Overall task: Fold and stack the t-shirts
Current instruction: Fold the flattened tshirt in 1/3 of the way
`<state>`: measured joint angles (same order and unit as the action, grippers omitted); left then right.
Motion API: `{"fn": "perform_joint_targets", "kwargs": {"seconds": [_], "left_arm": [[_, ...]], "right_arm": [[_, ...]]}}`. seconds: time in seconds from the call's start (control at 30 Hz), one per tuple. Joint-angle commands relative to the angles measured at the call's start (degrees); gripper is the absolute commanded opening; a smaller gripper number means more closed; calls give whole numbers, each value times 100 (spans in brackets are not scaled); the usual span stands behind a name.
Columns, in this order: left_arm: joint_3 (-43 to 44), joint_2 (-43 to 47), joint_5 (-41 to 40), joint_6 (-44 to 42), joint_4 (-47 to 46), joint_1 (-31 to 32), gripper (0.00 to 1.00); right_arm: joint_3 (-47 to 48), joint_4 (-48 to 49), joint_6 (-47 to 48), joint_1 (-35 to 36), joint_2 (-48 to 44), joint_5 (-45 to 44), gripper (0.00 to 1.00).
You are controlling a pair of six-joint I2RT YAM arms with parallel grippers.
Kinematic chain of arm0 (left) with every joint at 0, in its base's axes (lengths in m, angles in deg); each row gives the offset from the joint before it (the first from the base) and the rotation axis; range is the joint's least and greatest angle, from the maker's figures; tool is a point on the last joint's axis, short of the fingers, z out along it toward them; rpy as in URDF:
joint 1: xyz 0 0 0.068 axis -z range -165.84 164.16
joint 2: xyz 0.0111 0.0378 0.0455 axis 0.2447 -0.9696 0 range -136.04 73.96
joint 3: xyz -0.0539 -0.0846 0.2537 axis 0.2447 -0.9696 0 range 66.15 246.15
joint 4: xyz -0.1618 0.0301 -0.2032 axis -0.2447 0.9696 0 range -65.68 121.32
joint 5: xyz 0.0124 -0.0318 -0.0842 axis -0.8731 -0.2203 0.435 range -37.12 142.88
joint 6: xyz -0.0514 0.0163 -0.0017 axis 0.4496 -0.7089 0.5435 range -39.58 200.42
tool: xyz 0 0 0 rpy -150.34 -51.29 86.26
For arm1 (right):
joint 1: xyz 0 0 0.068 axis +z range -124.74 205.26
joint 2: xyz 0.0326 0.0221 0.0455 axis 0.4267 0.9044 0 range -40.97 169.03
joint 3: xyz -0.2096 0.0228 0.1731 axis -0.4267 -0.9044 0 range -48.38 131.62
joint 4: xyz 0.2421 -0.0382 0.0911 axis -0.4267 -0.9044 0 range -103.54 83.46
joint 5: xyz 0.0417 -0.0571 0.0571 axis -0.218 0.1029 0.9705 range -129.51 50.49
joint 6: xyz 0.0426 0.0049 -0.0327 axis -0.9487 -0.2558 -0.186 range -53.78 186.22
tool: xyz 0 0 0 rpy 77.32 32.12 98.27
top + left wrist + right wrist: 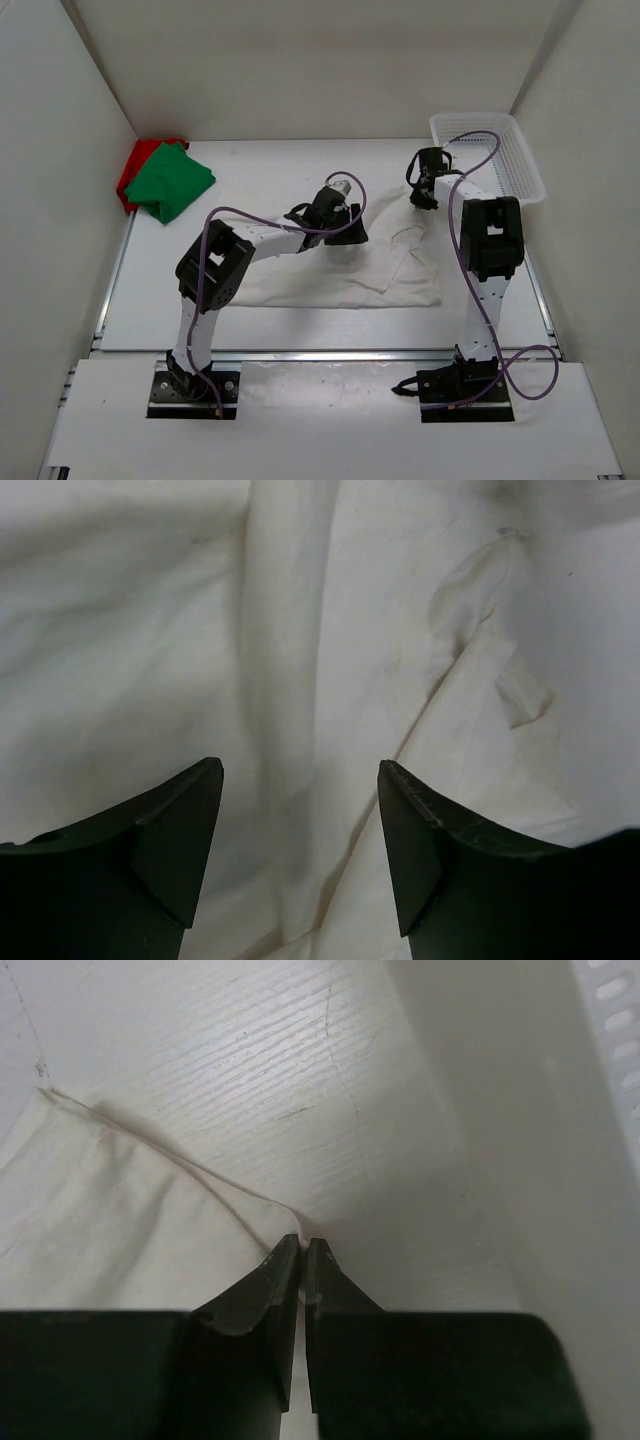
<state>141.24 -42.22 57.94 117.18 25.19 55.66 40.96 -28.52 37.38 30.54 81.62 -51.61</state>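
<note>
Right claw (302, 1245) was clenched on the edge of the white t-shirt (110, 1230), and the left claw (300, 770) hung released right over its rumpled middle. So I'd say the white one's first fold was in hand, and next the left needed its own pinch of cloth so both could carry that edge over evenly. Mesh basket (480, 117) just right of the right claw looked to have nothing in it, and the green t-shirt (172, 180) sat folded on the red t-shirt (140, 160), well off past the left claw on the bench (250, 160).
</note>
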Motion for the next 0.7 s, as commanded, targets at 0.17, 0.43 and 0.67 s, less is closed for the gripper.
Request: {"fn": "perform_joint_targets", "kwargs": {"seconds": [0.17,0.43,0.67], "left_arm": [[403,-204,504,51,3,52,31],[-354,184,672,218,-473,-62,13],[-433,166,838,280,-560,-36,16]], "right_arm": [[-198,1809,686,35,-551,40,0],[-338,3392,819,-220,-718,1357,0],[-672,3921,1258,-106,-973,2019,3]]}}
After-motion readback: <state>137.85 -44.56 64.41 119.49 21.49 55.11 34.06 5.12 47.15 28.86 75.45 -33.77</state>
